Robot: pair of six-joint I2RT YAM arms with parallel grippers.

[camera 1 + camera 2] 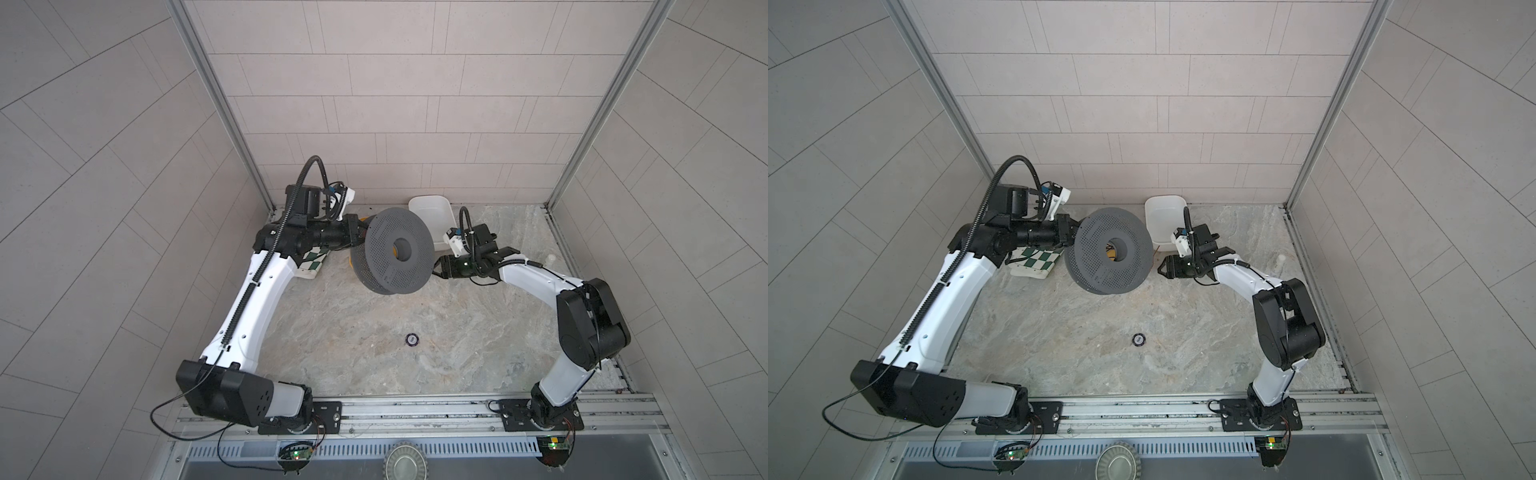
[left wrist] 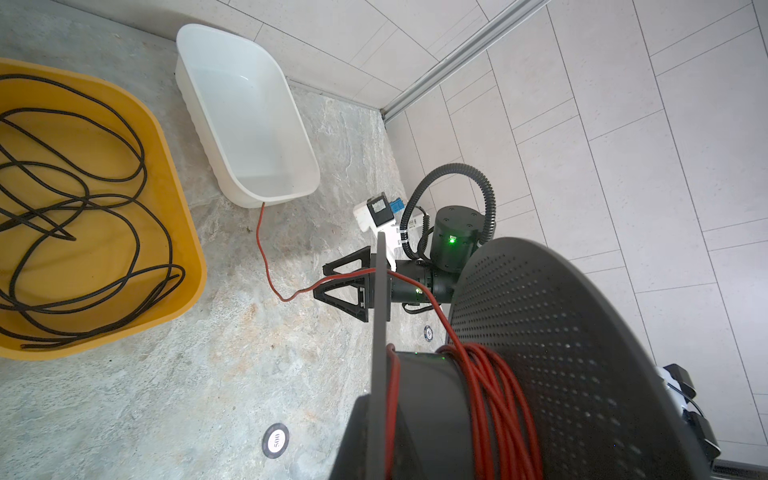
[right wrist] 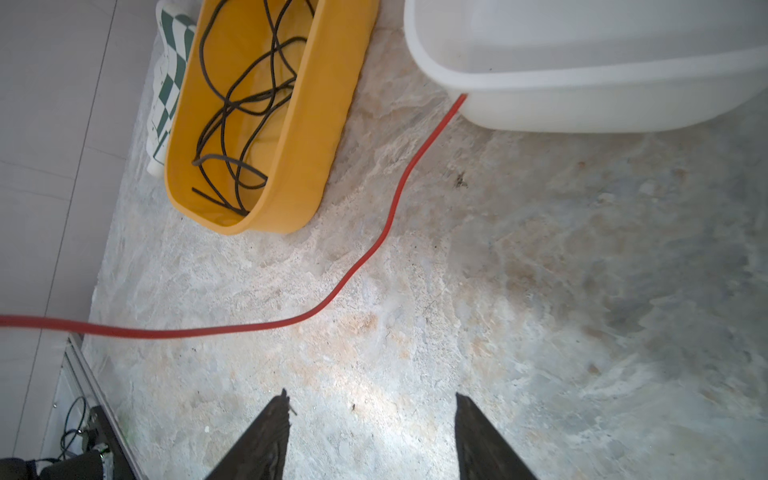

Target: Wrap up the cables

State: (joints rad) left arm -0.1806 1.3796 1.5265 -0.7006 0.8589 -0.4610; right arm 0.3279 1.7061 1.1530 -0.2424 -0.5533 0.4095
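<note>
The left arm (image 1: 249, 299) stretches forward, forearm turned inward. The left gripper (image 1: 358, 232), jaws clamped on the tilted grey spool (image 1: 386, 270), holds it above the counter (image 1: 374, 353). The red wire (image 2: 490, 386) coils round its hub and trails past the right gripper (image 1: 1162, 268), jaws spread, to the white tub (image 2: 249, 124).

White arm links (image 1: 249, 299), black joints (image 1: 590, 324), ribbed black hoses (image 1: 309, 166), green LED (image 2: 452, 239), triangular black claw fingers (image 3: 266, 444).

Table (image 1: 374, 332): mottled grey-beige, stone look. Far side: yellow tub (image 3: 291, 166) and white tub (image 3: 582, 108), near each other, not touching. Green-and-white checkered block (image 1: 1038, 259) just beside yellow tub. Red wire (image 3: 390, 216) trails across bare surface from white tub's foot. Small round disc (image 2: 276, 440) marked 500; second disc (image 2: 429, 333) apart from it.
</note>
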